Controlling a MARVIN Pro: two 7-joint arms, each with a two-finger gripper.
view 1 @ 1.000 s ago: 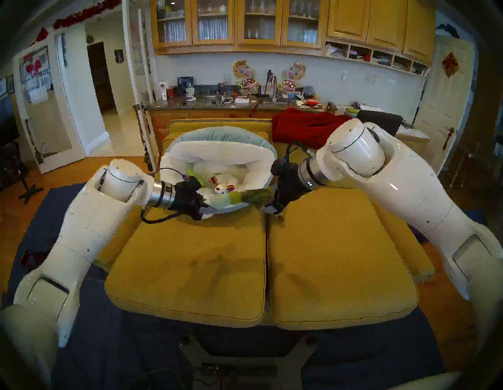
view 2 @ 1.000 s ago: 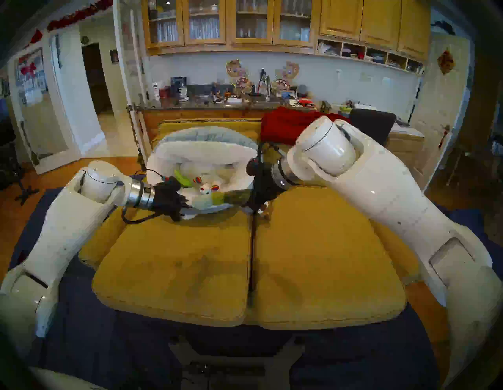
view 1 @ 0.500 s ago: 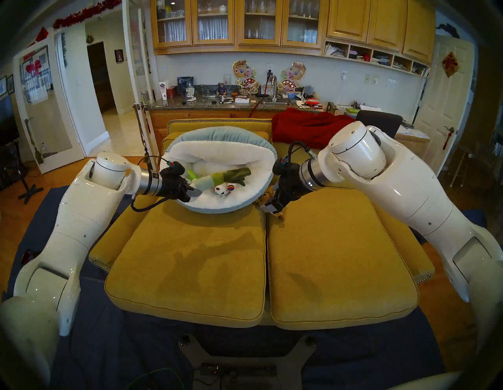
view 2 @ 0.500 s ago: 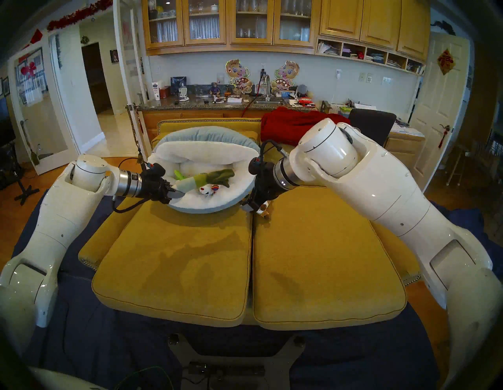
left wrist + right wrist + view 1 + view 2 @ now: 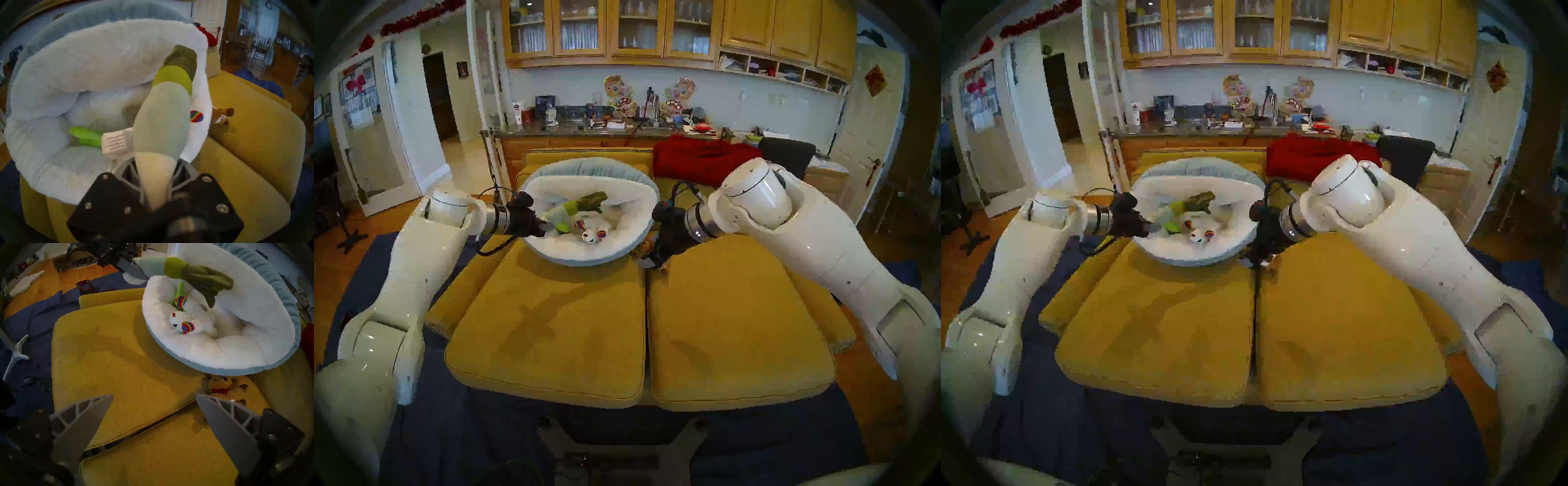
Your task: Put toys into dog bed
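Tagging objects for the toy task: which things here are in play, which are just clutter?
In play: long tube toy in left gripper; green cactus; white animal; brown knitted animal; dog bed.
Clutter: red blanket; sofa cushions.

Four toys: tube (image 5: 575, 207), cactus (image 5: 561, 226), white animal (image 5: 595, 230), knitted animal (image 5: 224, 389); one dog bed (image 5: 585, 253); two cushions (image 5: 551, 325).

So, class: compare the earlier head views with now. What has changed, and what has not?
The left claw, shut on the long tube toy, carried it from the near rim toward the left rim of the dog bed. Nothing was let go. The right claw stayed open beside the brown knitted animal; the white animal stayed put.
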